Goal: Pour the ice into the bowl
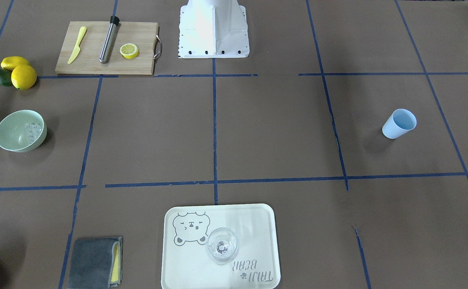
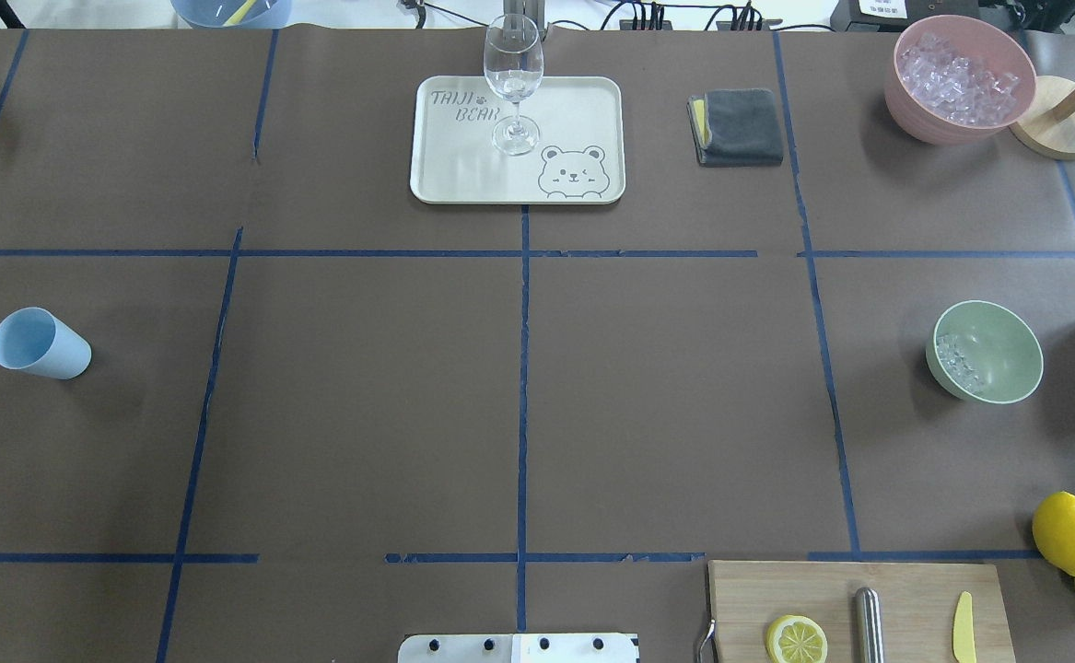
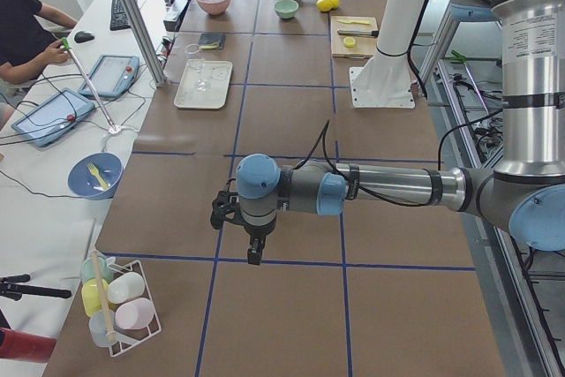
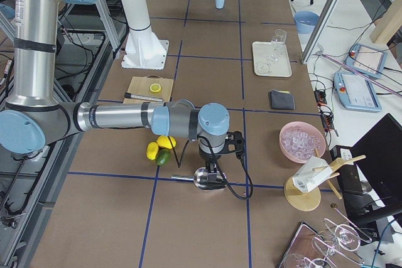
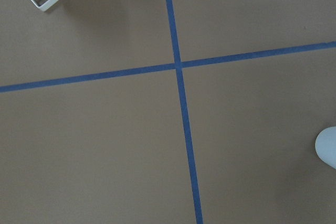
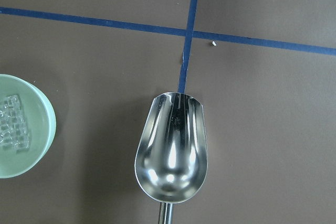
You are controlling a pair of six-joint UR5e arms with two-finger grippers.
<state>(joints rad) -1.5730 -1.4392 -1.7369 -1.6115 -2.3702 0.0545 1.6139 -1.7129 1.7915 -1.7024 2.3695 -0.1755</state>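
Observation:
The mint-green bowl (image 1: 14,136) stands at the table's side on my right and also shows in the overhead view (image 2: 1002,350) and the right wrist view (image 6: 37,129). A small heap of ice (image 1: 33,129) (image 2: 955,359) (image 6: 12,121) lies inside it. An empty metal scoop (image 6: 172,153) (image 4: 204,179) is beside the bowl, directly under my right gripper (image 4: 212,169). That gripper is open and does not hold the scoop. My left gripper (image 3: 254,253) hangs over bare table at the far left end; I cannot tell if it is open or shut.
A pink bowl (image 2: 915,115) full of ice stands at the far right corner. A light blue cup (image 2: 40,343) stands on the left. A tray (image 2: 583,110) bears a wine glass (image 2: 513,83). A grey cloth (image 2: 740,126), a cutting board (image 2: 905,589) and lemons (image 2: 1067,532) lie around.

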